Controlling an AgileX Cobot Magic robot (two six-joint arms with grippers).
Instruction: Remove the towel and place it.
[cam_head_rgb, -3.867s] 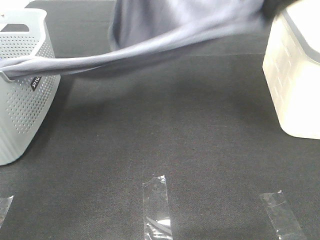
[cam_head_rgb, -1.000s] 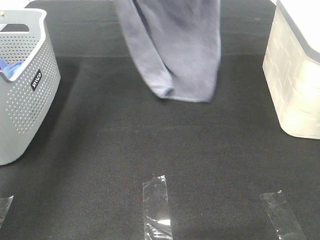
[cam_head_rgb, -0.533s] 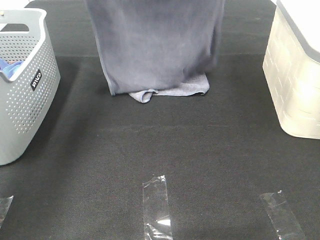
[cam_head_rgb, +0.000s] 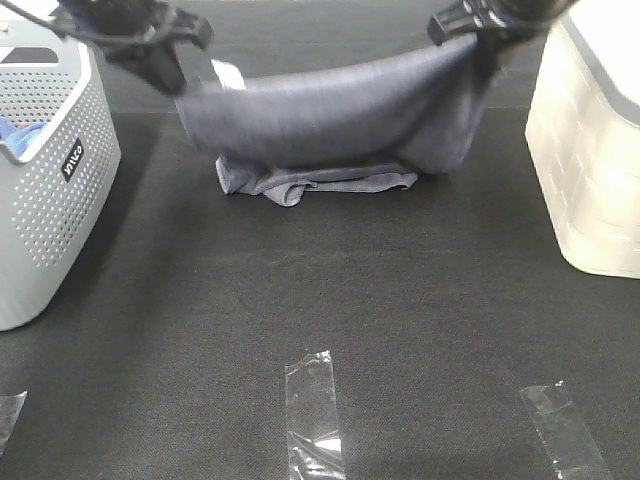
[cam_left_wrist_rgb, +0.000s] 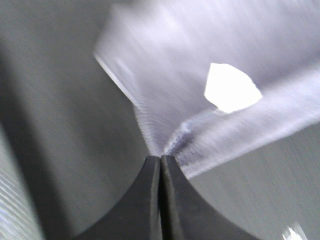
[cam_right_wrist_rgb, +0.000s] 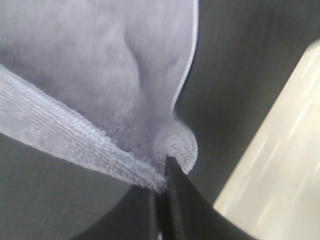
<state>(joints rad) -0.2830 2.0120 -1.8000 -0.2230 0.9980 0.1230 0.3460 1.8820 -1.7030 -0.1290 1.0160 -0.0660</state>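
Note:
The slate-grey towel (cam_head_rgb: 330, 120) hangs stretched between my two grippers over the far middle of the black table. Its lower part lies bunched on the table (cam_head_rgb: 320, 182). My left gripper (cam_head_rgb: 185, 75) is shut on the towel's left corner, near a white tag (cam_head_rgb: 228, 75). My right gripper (cam_head_rgb: 470, 35) is shut on the right corner. In the left wrist view the closed fingers (cam_left_wrist_rgb: 161, 165) pinch the towel (cam_left_wrist_rgb: 200, 100). In the right wrist view the closed fingers (cam_right_wrist_rgb: 165, 180) pinch the towel's hem (cam_right_wrist_rgb: 100, 100).
A grey perforated basket (cam_head_rgb: 45, 180) stands at the left with a bright blue cloth (cam_head_rgb: 18, 135) inside. A cream lidded bin (cam_head_rgb: 590, 160) stands at the right, also in the right wrist view (cam_right_wrist_rgb: 270, 170). Strips of clear tape (cam_head_rgb: 315, 410) lie near the front edge.
The towel left the basket, hung in the air, and its bottom came down onto the table. Both grippers have since dropped into view, so the towel sags lower between them.

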